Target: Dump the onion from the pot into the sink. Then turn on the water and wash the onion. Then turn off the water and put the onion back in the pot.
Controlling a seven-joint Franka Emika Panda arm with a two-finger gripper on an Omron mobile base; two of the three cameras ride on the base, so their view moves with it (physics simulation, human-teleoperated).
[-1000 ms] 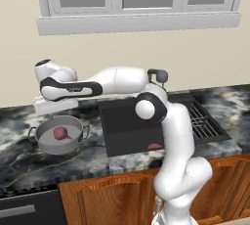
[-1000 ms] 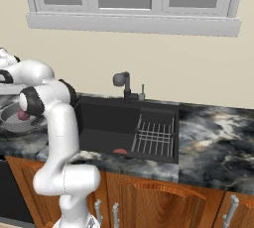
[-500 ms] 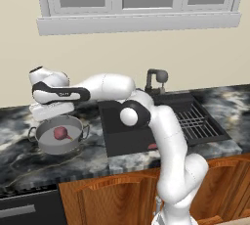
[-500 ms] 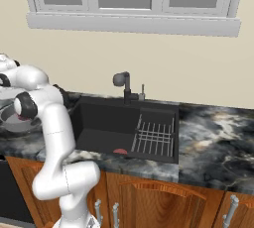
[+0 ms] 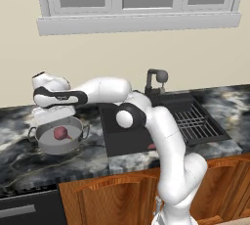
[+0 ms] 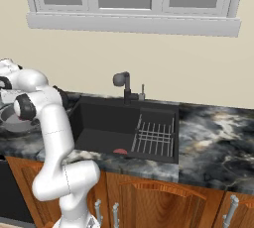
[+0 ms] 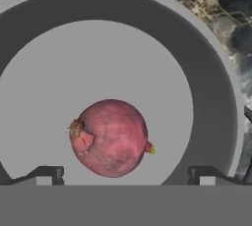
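The grey pot (image 5: 59, 142) stands on the dark marbled counter left of the sink (image 5: 128, 136). The purplish-red onion (image 5: 60, 132) lies inside it, on the pale bottom. My gripper (image 5: 50, 120) hangs just above the pot's far side, pointing down, open and holding nothing. In the hand view the onion (image 7: 110, 137) lies between and just beyond the two spread fingertips (image 7: 47, 173), with the pot rim (image 7: 216, 63) curving around it. The black sink (image 6: 109, 120) has a round-headed tap (image 6: 121, 80) behind it.
A dark wire rack (image 5: 193, 119) fills the sink's right half. A small pink-red sliver (image 6: 120, 150) lies on the sink floor near its front wall. A window sill runs above the counter. Wooden cabinet doors sit below.
The hand has dropped and shifted slightly left, closer over the pot, while the elbow swung left. The onion and pot have stayed put. The jaws remain open.
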